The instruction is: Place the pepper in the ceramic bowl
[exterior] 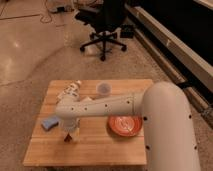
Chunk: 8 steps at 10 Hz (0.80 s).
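The arm (105, 106) comes in from the big white body on the right, lies nearly level across the middle of the wooden surface (100, 150), then bends at the wrist so the end effector (69, 134) points straight down over the left-front part. Can't tell from here whether it's clamped on anything or let go. The pepper (69, 138) is a small dark-red bit with an orange end right at the tip, down close to the wood; can't say if it's touching.

The orange-red bowl (125, 125) sits to the right, under the arm's thick section and well apart from the pepper. A blue sponge (48, 123) is just left of the end effector, near the left edge. Along the back edge there's a pale bottle-like thing (73, 91) and a small grey cup (103, 88). The whole front strip of wood is bare, same for the stretch between pepper and bowl. A black office chair (106, 25) stands on the floor behind.
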{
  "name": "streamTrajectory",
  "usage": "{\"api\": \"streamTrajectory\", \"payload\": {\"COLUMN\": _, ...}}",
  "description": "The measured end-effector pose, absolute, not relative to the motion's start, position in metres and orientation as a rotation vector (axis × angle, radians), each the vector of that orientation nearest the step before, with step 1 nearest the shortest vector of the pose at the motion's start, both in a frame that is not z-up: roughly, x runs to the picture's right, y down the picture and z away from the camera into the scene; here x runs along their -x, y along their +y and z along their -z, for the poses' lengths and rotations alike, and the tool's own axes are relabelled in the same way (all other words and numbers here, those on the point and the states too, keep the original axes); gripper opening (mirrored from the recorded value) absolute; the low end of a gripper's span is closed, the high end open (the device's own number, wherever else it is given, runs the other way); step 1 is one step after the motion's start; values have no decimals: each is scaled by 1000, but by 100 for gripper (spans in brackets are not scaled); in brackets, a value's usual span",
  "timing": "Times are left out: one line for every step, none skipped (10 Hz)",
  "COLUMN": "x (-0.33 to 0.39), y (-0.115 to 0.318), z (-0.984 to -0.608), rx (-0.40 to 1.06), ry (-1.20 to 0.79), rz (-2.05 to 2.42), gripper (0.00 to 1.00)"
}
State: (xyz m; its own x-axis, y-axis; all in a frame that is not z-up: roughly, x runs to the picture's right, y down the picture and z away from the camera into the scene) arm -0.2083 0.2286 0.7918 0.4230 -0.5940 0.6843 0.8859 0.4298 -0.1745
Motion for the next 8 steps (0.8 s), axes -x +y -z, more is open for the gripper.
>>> {"api": "streamTrajectory", "payload": {"x": 207, "y": 216, "z": -789, "rx": 568, "ry": -577, "rz": 999, "gripper": 80}}
{"api": "streamTrajectory", "payload": {"x": 207, "y": 202, "z": -786, "rx": 564, "ry": -572, "rz": 1005, "gripper": 80}}
{"api": "streamTrajectory", "payload": {"x": 207, "y": 192, "z": -785, "rx": 566, "ry": -565, "rz": 1010, "gripper": 80}}
{"api": "streamTrajectory", "payload": {"x": 206, "y": 188, "z": -785, "rx": 568, "ry": -557, "rz": 1014, "gripper": 80}}
{"api": "streamTrajectory", "payload": {"x": 207, "y": 187, "z": -787, "rx": 571, "ry": -552, "rz": 1018, "gripper": 80}}
{"api": "streamTrajectory", "payload": {"x": 206, "y": 191, "z": -796, "rx": 580, "ry": -543, "rz": 1022, "gripper": 80}}
{"api": "streamTrajectory", "payload": {"x": 203, "y": 197, "z": -805, "rx": 589, "ry": -536, "rz": 1024, "gripper": 80}}
{"api": "streamTrajectory", "payload": {"x": 202, "y": 204, "z": -812, "rx": 597, "ry": -531, "rz": 1029, "gripper": 80}}
